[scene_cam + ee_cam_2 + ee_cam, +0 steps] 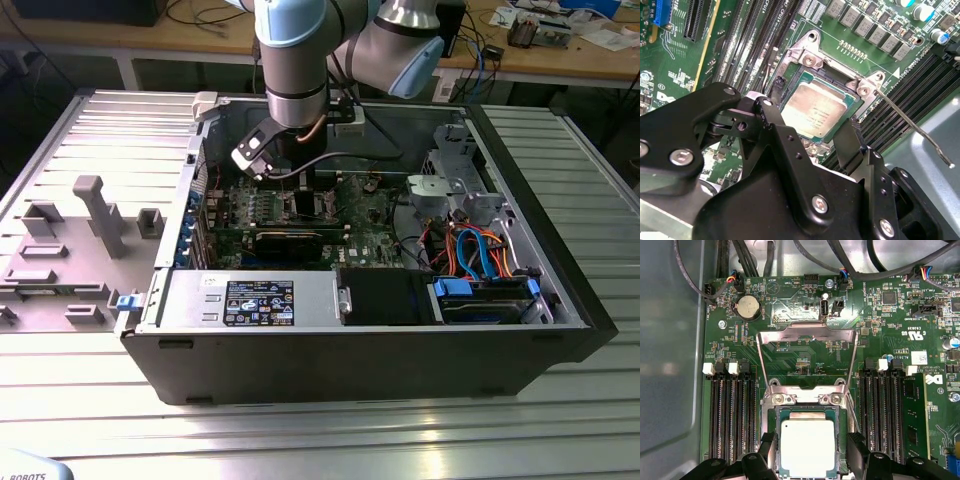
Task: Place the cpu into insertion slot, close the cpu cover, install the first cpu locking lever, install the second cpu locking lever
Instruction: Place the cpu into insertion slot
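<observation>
1 flat, silver-grey square cpu (pixel 806 447)

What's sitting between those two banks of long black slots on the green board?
In the first wrist view, the insertion slot lies between them, with the cpu lying in it and the gripper open astride the chip.

White lettering dots the green circuit board (pixel 875 320), faint print the square silver-grey cpu (pixel 806 447), a black sticker (pixel 258 301) the silver metal box (pixel 185 305)
</observation>
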`<state>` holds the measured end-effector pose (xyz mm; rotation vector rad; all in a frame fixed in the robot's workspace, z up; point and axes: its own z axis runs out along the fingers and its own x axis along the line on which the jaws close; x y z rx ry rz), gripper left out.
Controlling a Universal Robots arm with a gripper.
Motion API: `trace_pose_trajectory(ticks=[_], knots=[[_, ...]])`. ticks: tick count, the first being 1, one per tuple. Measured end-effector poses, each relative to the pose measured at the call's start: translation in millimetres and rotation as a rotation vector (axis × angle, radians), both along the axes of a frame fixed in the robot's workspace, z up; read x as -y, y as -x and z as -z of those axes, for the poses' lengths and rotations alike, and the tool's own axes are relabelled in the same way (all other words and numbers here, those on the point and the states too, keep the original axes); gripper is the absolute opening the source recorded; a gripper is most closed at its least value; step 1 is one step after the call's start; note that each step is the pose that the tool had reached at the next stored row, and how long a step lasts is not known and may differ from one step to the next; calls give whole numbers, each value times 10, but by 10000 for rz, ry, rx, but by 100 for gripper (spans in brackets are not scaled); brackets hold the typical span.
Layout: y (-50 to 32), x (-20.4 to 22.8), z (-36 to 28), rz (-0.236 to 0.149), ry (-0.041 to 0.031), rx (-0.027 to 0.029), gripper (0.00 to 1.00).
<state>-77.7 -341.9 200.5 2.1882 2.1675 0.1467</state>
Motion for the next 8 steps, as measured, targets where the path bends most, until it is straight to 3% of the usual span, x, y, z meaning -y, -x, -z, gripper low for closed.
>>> trace_pose_trajectory(ticks=[8], knots=[[0,-2,-42,0,5,0,67]])
